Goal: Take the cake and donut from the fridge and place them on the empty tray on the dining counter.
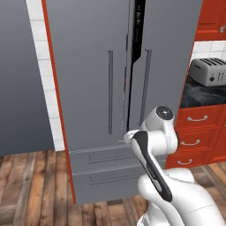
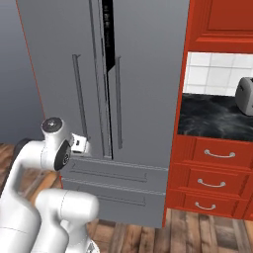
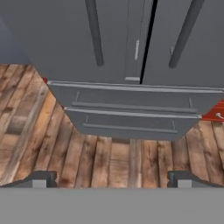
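Progress entry: retrieval of cake and donut, opening stage.

- Grey wall and white tile strip, far left: backdrop, no part in the task.
- Fridge (image 1: 95,101): tall, grey, French-door, on the wood floor directly ahead of the robot. Left door shut, its long vertical left handle (image 1: 110,90) untouched. Right door shut too, with a narrow dark line down the middle seam; right handle (image 1: 146,86) just beside that line. Two lower drawers (image 1: 99,165) shut. Judged: both doors are closed, no way yet to reach in.
- Cake and donut: presumably inside the fridge; the closed doors show neither.
- Hand (image 3: 112,179): released, fingers spread to their widest, holding nothing. Its camera looks down at the drawers and floor planks in front of the fridge, so it sits low and short of the doors, touching neither handle.
- Arm: folded in front of the base, elbow raised before the fridge's lower half.
- Red cabinets with drawers, right of the fridge, under a black marble tabletop carrying a silver toaster (image 1: 207,70): not involved.

Done: the base stands at the fridge; no door is open yet. Left: swing the door fully open, pick each pastry, carry both to the tray on the dining counter.
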